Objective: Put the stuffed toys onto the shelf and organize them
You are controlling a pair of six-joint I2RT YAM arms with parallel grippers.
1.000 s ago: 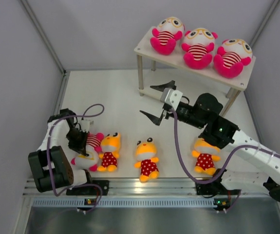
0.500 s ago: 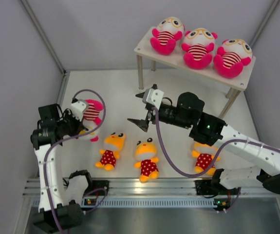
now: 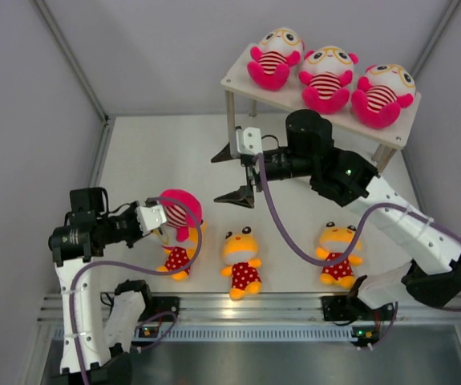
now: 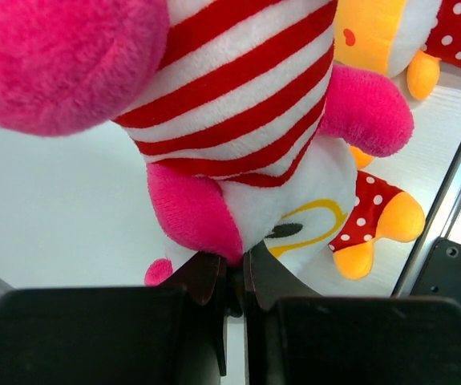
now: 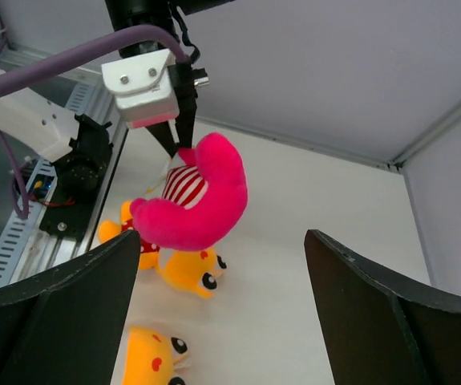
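One pink toy (image 3: 180,213) hangs well short of the shelf (image 3: 235,77), pinched in the left gripper (image 4: 232,281); the right gripper (image 3: 218,178) gapes empty. Probably light and squashy, so a deep hold on the body suits.

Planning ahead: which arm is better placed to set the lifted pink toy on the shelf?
Right, probably: the right pincer, open, hangs near the shelf; the left pincer holding the toy is farther off.
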